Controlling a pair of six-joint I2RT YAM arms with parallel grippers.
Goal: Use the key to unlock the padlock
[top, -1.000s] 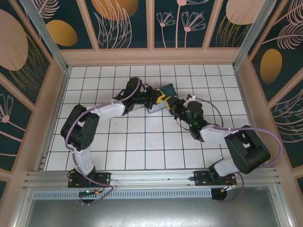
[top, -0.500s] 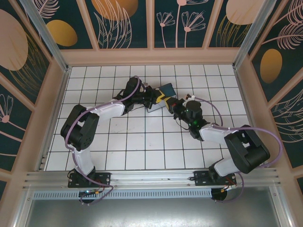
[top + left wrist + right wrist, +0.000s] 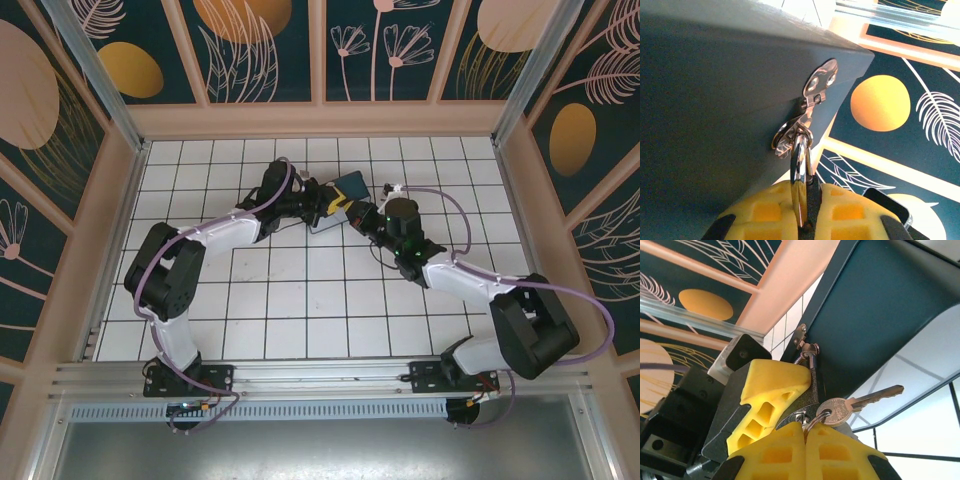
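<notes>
The padlock, small and dark grey, hangs by its shiny shackle from a metal hasp on the dark box. My left gripper is shut on the padlock's body, its yellow pads pressed against both sides. In the right wrist view the left gripper's yellow finger covers the padlock's left side. My right gripper is shut on the key ring just below the padlock. One silvery key sticks out to the right of the pads. Seen from above, the left gripper and right gripper meet over the middle of the box.
The dark box stands tilted on the white tiled floor. Painted walls with wooden frames close in the back and both sides. Open tiles lie in front of the two arms.
My right gripper has shut on the key ring. The right arm has turned its gripper, and both grippers have risen slightly.
</notes>
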